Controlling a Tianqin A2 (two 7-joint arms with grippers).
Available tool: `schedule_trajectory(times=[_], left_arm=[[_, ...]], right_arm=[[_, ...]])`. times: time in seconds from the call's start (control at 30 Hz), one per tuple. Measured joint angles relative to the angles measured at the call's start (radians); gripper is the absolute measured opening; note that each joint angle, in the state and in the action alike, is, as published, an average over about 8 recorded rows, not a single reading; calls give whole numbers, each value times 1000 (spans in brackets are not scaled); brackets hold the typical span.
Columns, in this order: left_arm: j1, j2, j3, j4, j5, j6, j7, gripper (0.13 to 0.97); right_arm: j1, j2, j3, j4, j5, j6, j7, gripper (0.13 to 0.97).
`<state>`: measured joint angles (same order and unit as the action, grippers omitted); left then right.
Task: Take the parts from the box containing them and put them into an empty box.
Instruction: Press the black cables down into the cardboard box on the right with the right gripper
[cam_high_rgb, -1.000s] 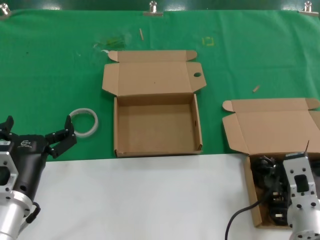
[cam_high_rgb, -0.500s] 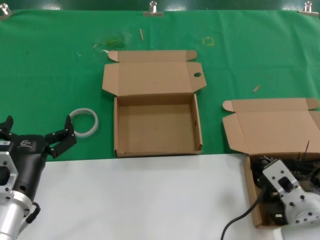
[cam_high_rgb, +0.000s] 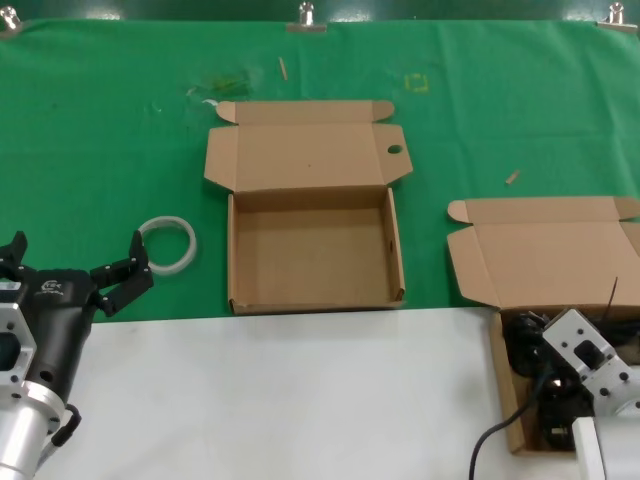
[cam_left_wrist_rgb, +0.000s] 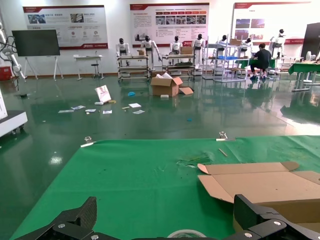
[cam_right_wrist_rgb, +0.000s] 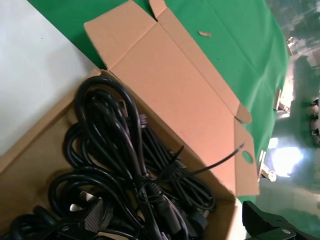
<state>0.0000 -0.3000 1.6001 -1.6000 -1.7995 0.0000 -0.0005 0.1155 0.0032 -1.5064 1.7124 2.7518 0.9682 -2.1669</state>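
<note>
The right arm is bent low at the near right corner of the table, its wrist tilted over the open cable box (cam_high_rgb: 478, 264) — the right gripper (cam_high_rgb: 560, 400) sits down among the black cables (cam_right_wrist_rgb: 125, 165), though whether its fingers are apart or closed on anything I cannot tell. The cables lie in a tangled heap of loops and plugs inside that box, which straddles the edge where the green cloth (cam_high_rgb: 100, 150) meets the white tabletop (cam_high_rgb: 300, 400), its wide lid folded back on the cloth. The empty box (cam_high_rgb: 312, 250) stands well apart to the left, near the middle of the cloth, lid open and flat behind it. The left arm waits at the near left corner — the left gripper (cam_high_rgb: 75, 268) has its fingers spread wide, just beside a white ring (cam_high_rgb: 168, 245).
</note>
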Motion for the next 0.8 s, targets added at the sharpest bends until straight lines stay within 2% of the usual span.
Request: schedule_trajectory(times=[0.33,0.63,0.8], left_arm=[[0,0,0,0,0,0,0,965],[0,0,0,0,0,0,0,965],[0,0,0,0,0,0,0,965]], right_arm=[[15,-49,51,-6,1,-20,-51,948],[15,-55,65,2,1,-25,-62,866],[14,-56,72,-3,1,-31,-64,774]])
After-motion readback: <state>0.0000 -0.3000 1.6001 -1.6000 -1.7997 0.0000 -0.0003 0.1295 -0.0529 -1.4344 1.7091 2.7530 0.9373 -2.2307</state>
